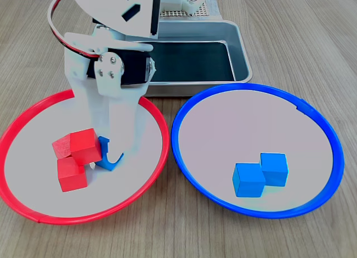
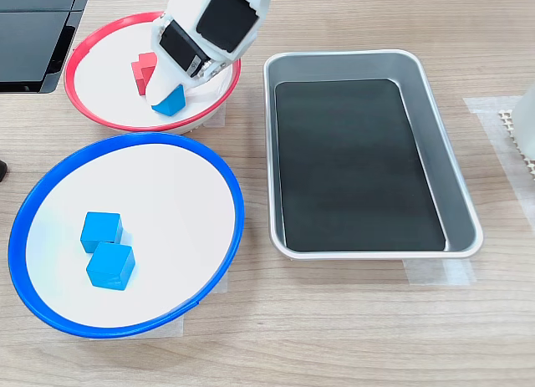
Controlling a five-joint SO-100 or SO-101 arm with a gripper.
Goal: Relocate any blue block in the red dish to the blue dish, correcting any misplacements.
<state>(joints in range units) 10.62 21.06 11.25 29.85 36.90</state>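
The white arm's gripper (image 1: 106,157) reached into the red-rimmed round dish (image 1: 159,121) beside three red cubes (image 1: 83,146), jaw opening indiscernible.

Both exterior views are bright and evenly lit by soft, diffuse light that seems to come from overhead, and colours read saturated and clean. Shadows are faint: in the first exterior view the red cubes (image 1: 74,156) and the two blue cubes (image 1: 260,174) cast only small, soft-edged shadows onto the pale dish floors. The metal tray (image 2: 468,199) shows mild sheen along its walls in the second exterior view, without harsh glare. Focus is sharp across the wooden table (image 2: 334,337); the arm's near white plates (image 1: 111,7) look slightly soft.
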